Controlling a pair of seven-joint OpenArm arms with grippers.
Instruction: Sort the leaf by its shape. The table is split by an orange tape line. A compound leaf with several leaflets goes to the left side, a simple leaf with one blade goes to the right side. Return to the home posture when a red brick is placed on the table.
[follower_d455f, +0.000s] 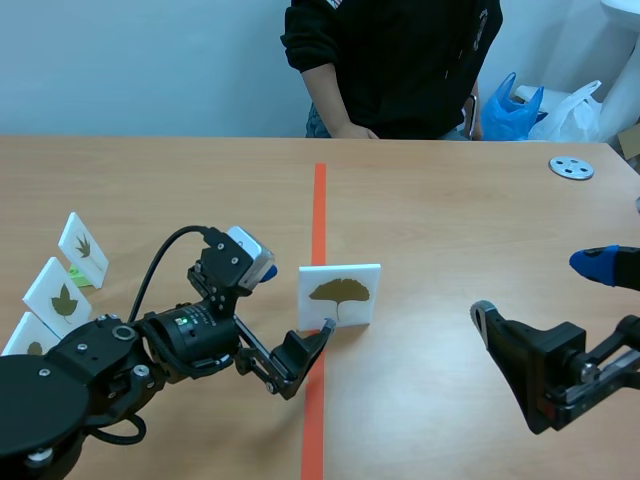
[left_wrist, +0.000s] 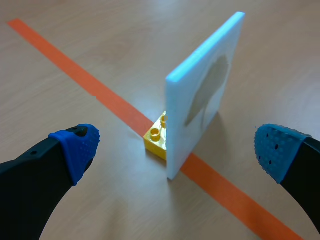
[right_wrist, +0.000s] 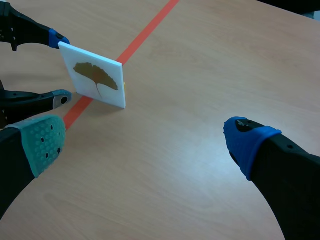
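A: From the scene view, where is the leaf card (follower_d455f: 340, 296)?

B: Upright near the middle of the desk (follower_d455f: 450, 210), straddling the orange tape line (follower_d455f: 319, 200), most of it on the right side. It shows one fan-shaped blade on a stalk.

A: And the left tool (follower_d455f: 290, 300)?

B: Spread wide around the card's left edge, one finger behind it and one in front. The right tool (follower_d455f: 545, 295) hangs near the desk's right edge, also spread, well apart from the card.

A: Anything else there?

B: Three other cards (follower_d455f: 58, 297) stand in a row along the left edge, a grey disc (follower_d455f: 571, 167) lies near the far right corner, and a person (follower_d455f: 390, 60) in a black top stands at the far edge.

A: The left wrist view?

B: The card appears edge-on between the parted blue pads (left_wrist: 80, 147), touching neither. A yellow brick (left_wrist: 157, 137) sits at its foot on the tape.

A: The right wrist view?

B: Its two fingers stand far apart with bare desk between them. Ahead, the card faces this camera, and the left tool's fingers flank its far edge.
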